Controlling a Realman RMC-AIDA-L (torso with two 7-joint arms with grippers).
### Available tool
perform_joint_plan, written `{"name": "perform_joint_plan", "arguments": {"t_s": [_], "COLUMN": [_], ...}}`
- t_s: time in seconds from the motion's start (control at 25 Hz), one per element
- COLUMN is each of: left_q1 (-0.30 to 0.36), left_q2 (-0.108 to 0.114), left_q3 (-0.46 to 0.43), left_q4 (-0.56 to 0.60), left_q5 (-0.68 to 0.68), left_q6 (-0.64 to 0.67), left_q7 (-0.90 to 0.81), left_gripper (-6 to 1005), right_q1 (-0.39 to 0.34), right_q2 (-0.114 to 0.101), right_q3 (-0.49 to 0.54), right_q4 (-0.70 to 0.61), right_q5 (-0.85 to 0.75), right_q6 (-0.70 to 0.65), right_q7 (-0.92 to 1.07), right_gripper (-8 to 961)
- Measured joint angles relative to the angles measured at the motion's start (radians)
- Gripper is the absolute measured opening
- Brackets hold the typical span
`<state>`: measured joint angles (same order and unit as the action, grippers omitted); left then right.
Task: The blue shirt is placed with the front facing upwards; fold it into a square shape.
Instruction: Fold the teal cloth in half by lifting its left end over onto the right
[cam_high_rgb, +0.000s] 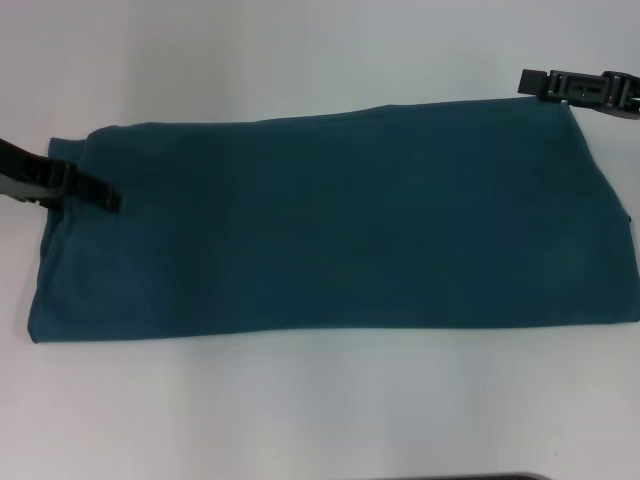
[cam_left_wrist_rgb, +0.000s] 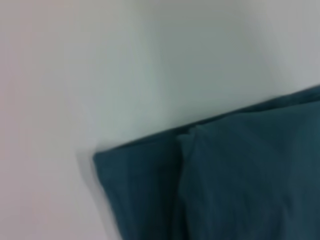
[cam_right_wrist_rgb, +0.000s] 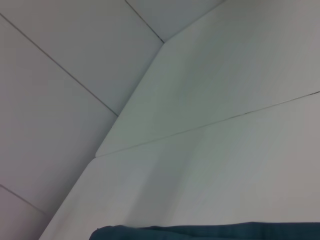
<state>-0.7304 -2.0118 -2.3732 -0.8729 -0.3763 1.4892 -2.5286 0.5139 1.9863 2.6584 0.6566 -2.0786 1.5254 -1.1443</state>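
The blue shirt (cam_high_rgb: 330, 220) lies flat on the white table (cam_high_rgb: 300, 50) as a long folded band running left to right, with only plain teal cloth showing. My left gripper (cam_high_rgb: 100, 192) reaches in from the left, its tip over the band's far-left corner. The left wrist view shows that layered corner of the shirt (cam_left_wrist_rgb: 225, 180) from close by. My right gripper (cam_high_rgb: 545, 83) sits at the band's far-right corner, just beyond the cloth edge. In the right wrist view a strip of the shirt (cam_right_wrist_rgb: 210, 232) edges the frame.
White tabletop surrounds the shirt on the near and far sides. The table's far edge and corner (cam_right_wrist_rgb: 130, 145) show in the right wrist view, with pale floor tiles (cam_right_wrist_rgb: 60, 100) beyond. A dark strip (cam_high_rgb: 500, 477) lies at the near edge.
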Motion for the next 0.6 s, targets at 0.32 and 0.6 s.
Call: {"name": "perform_joint_plan", "arguments": {"t_s": [0.32, 0.6], "left_q1": [0.018, 0.013], "left_q2": [-0.002, -0.005], "left_q3": [-0.007, -0.003], "left_q4": [-0.011, -0.004], "left_q5": [0.050, 0.051], "left_q6": [-0.019, -0.016], "left_q7": [-0.007, -0.008], "left_gripper": [872, 872], "right_q1": [0.001, 0.004], "right_q2": [0.000, 0.001], "right_q3": [0.000, 0.000], "right_q4": [0.000, 0.000], "right_q5": [0.000, 0.000], "right_q6": [0.001, 0.002], "right_q7": [0.000, 0.000], "right_gripper": [717, 717]}}
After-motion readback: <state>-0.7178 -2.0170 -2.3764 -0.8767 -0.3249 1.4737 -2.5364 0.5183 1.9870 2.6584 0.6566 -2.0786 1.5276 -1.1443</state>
